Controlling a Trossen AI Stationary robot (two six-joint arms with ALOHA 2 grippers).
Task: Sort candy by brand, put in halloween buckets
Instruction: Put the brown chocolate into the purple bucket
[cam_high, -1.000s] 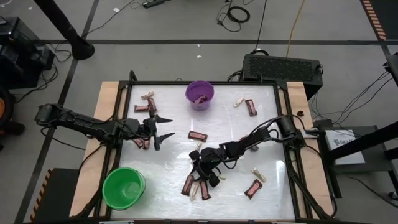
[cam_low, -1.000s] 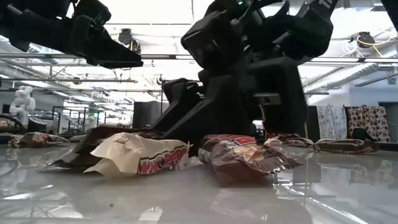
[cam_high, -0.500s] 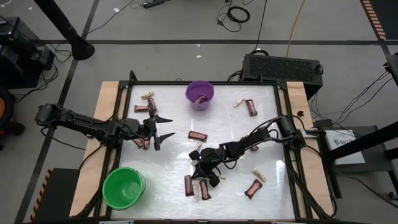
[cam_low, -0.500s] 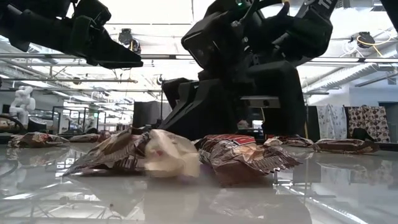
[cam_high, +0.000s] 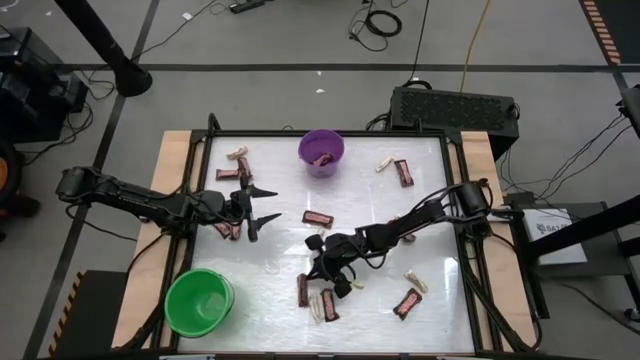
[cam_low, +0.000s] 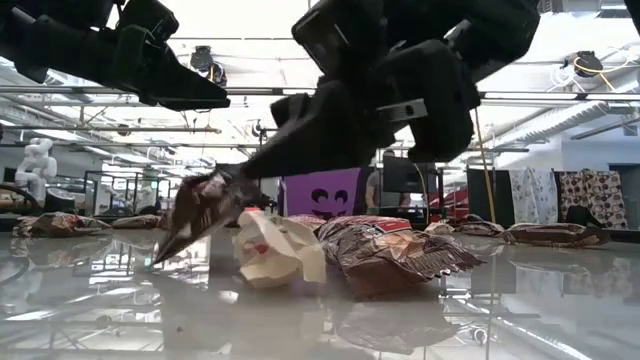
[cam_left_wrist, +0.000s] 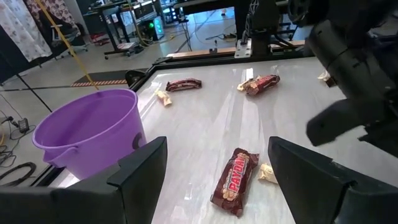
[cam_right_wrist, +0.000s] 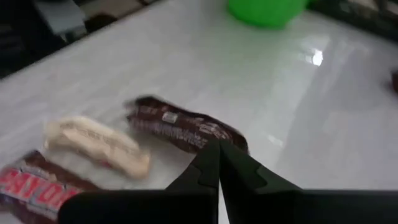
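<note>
My right gripper (cam_high: 311, 274) is shut on a dark brown candy bar (cam_low: 200, 212) at the table's middle near side. A cream twisted candy (cam_low: 276, 250) and a maroon bar (cam_low: 395, 255) lie on the table right beside it. The purple bucket (cam_high: 321, 152) stands at the far middle with candy inside. At the near left corner stands the green bucket (cam_high: 200, 302). My left gripper (cam_high: 263, 217) hovers open at the left, above the table, with a maroon bar (cam_left_wrist: 235, 182) lying ahead of it. My right gripper pinches one end of the brown bar (cam_right_wrist: 231, 142) between its two fingertips (cam_low: 240, 176). The fingers slant down from the table's right side. The bar hangs tilted below them, held end up, its lower corner (cam_low: 162, 258) down at the tabletop.
More candy is scattered about: bars (cam_high: 318, 217) (cam_high: 403, 172) (cam_high: 408, 302) and cream pieces (cam_high: 384, 164) (cam_high: 415, 282) (cam_high: 237, 153). Wooden strips edge the table left and right. A black box (cam_high: 452, 108) sits beyond the far right corner.
My right gripper has shut on the brown bar's end and risen a little. The bar has tipped up from lying flat, its held end lifted. The cream candy that lay on it has slid off toward the maroon bar.
</note>
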